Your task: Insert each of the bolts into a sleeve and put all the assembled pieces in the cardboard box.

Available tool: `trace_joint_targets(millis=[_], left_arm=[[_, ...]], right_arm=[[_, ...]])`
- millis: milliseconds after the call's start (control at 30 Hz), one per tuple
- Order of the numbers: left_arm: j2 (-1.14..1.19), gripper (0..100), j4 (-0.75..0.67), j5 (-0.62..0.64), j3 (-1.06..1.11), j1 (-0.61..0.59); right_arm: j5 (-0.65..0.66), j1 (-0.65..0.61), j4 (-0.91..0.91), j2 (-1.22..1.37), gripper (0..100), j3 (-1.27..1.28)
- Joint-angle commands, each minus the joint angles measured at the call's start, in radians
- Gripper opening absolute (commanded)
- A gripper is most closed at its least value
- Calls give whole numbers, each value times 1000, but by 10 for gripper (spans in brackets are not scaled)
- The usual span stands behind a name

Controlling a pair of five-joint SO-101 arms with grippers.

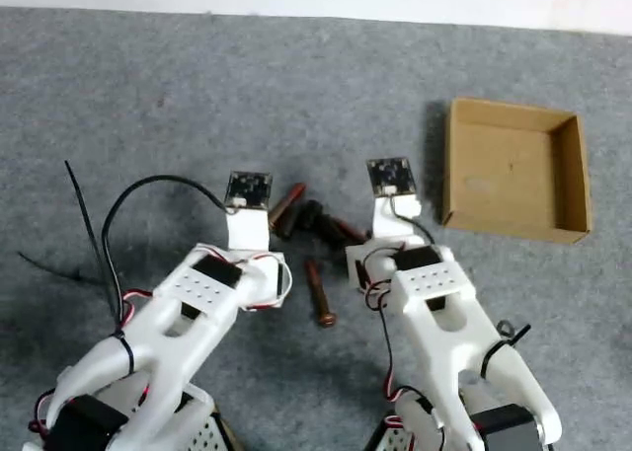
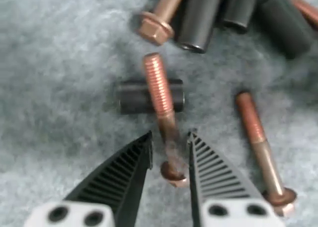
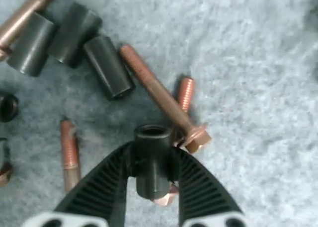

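Left arm is sitting low over the grey counter point(image 1: 148, 106), and the left end effector point(image 2: 171, 133) is sitting part open around a copper bolt point(image 2: 158, 83) near its head. The bolt's threaded end is pointing away from the fingers and crossing over a dark sleeve point(image 2: 131, 97) that is lying sideways on the counter. Just beyond that, a mixed pile point(image 1: 308, 217) of more bolts and dark sleeves is lying between the two arms. A loose bolt point(image 1: 318, 291) is lying alone nearer the arm bases, head toward them. The right end effector point(image 3: 152, 148) is clamping a second sleeve point(image 3: 151, 167) between both fingers, its open bore facing up toward the wrist camera. A long bolt point(image 3: 154, 90) is lying just beside it, hex head near the held sleeve, and three sleeves point(image 3: 74, 33) are resting side by side farther out. The cardboard box point(image 1: 513, 170) is sitting at far right, apart from the pile, with nothing visible inside it.
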Motion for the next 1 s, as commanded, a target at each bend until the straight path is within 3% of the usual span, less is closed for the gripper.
trace_joint_targets(millis=[0, 667, 967], left_arm=[[-4, 119, 0, 43, -4, -36], [-1, 117, -106, 37, 53, -30], [94, 27, -178, 35, 41, -31]], right_arm=[[9, 12, -22, -38, 4, -5], [9, 12, -24, -38, 5, -4], [9, 12, -85, -38, 5, -4]])
